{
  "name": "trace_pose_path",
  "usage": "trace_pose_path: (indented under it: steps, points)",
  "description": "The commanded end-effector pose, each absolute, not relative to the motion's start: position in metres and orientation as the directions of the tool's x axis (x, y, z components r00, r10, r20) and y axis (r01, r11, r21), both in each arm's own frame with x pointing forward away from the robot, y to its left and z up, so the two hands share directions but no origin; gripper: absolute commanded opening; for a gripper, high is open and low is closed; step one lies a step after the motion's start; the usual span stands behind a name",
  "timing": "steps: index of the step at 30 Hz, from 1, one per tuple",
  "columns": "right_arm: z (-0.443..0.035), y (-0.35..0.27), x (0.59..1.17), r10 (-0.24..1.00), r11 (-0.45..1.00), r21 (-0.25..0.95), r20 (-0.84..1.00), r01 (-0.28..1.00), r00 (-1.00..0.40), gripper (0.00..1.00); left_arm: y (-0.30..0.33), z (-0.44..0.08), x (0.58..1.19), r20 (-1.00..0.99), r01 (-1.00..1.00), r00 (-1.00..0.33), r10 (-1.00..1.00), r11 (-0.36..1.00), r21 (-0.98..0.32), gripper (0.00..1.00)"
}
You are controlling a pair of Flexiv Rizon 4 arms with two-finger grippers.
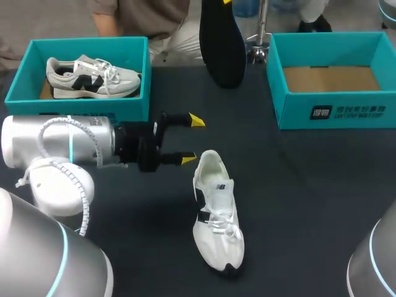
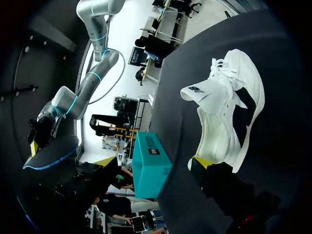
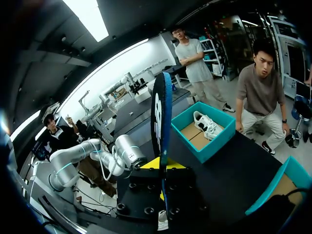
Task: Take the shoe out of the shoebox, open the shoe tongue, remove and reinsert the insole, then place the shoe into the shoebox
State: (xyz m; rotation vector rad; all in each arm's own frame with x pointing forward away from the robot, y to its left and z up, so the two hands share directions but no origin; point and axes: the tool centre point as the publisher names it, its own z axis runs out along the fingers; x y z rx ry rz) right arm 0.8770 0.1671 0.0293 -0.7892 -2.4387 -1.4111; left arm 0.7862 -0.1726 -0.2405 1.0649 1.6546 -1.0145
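A white shoe (image 1: 218, 213) lies on the dark table, heel toward the back, its tongue (image 2: 199, 93) pulled up. My left gripper (image 1: 193, 140) is open just left of the heel, with one yellow fingertip (image 2: 204, 162) close against the heel rim. High over the table's back edge, the black insole (image 1: 221, 43) hangs upright with my right gripper (image 3: 161, 165) shut on its upper part. The insole (image 3: 160, 122) shows edge-on between the yellow tips. In the left wrist view the insole (image 2: 51, 153) hangs from my right arm.
A teal shoebox (image 1: 25, 77) at the back left holds a grey and white shoe (image 1: 93, 77). A second teal shoebox (image 1: 334, 111) at the back right shows only its cardboard floor. My left arm's silver body (image 1: 55, 148) lies across the table's left side.
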Motion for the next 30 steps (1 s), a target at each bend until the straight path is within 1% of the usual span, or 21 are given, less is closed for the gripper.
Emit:
trace_pose_path:
  steps: [1,14,25,30]
  points:
    - [0.029,0.168,0.878,0.343,0.398,0.735,0.436,0.549,-0.832,0.00,-0.176,-0.234,0.784,-0.963,0.944,-0.204,0.178,0.296,-0.146,1.00]
    - [0.029,0.168,0.878,0.343,0.398,0.735,0.436,0.549,-0.832,0.00,-0.174,-0.203,0.800,-0.974,0.944,-0.187,0.128,0.298,-0.143,1.00]
    - [0.029,0.168,0.878,0.343,0.398,0.735,0.436,0.549,-0.832,0.00,-0.162,-0.180,0.811,-0.987,0.953,-0.139,0.081,0.282,-0.111,1.00]
    - [0.029,0.168,0.878,0.343,0.398,0.735,0.436,0.549,-0.832,0.00,-0.164,-0.176,0.813,-0.991,0.965,-0.116,0.061,0.244,-0.098,1.00]
